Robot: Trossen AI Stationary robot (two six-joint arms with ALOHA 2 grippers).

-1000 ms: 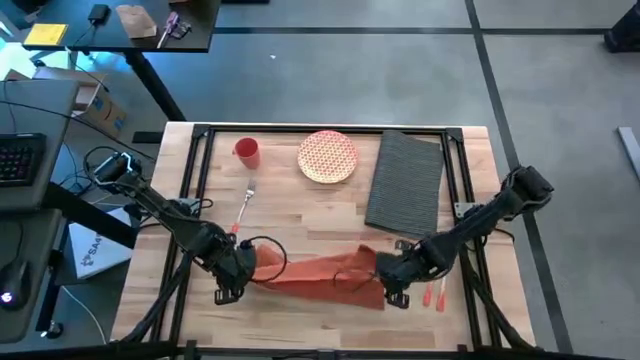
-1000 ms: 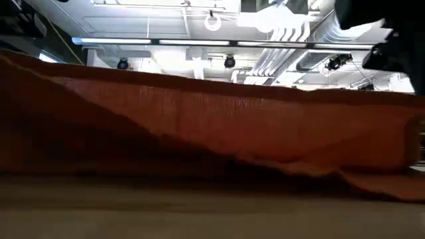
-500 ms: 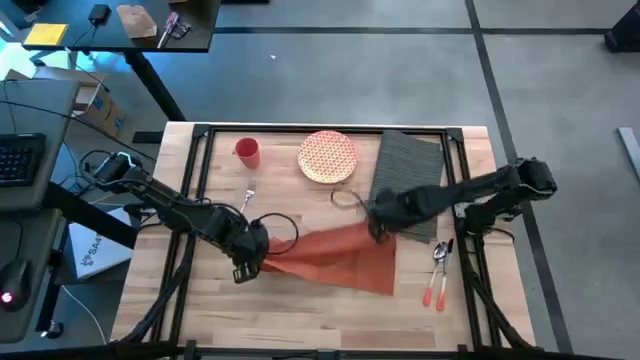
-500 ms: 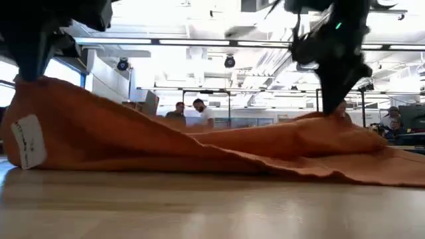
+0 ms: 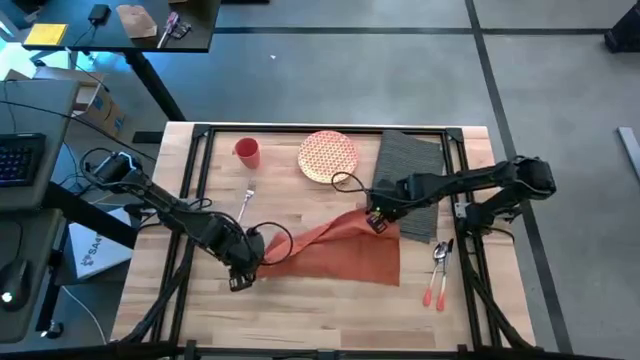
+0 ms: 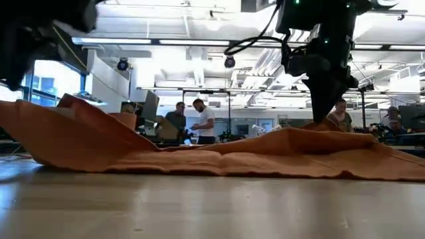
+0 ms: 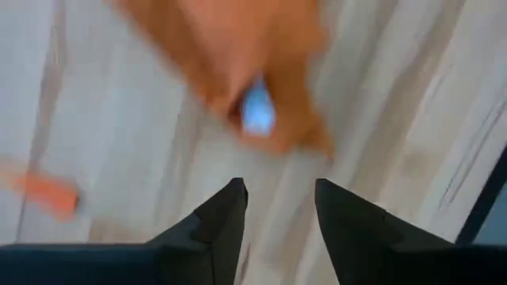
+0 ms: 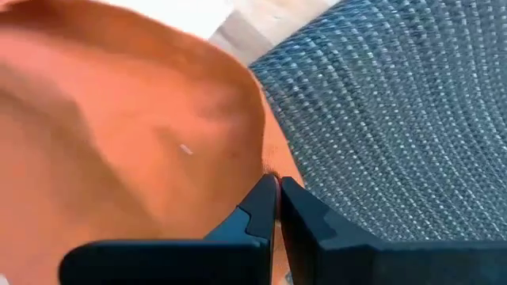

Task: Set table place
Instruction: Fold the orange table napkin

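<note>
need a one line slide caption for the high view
Right gripper pinches a corner of the rust-orange cloth napkin beside the dark grey woven placemat; open left gripper nearby.

This is a big lab or workshop room. The wooden table (image 5: 300,210) stands on a grey floor (image 5: 400,70), next to a dark desk (image 5: 110,40) with a keyboard (image 5: 20,160). Behind it people (image 6: 199,123) stand among desks under long ceiling lights (image 6: 186,42) (and bare pipes).

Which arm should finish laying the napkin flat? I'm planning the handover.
Probably right: the right gripper is shut on the napkin corner. The left gripper is open, empty.
</note>
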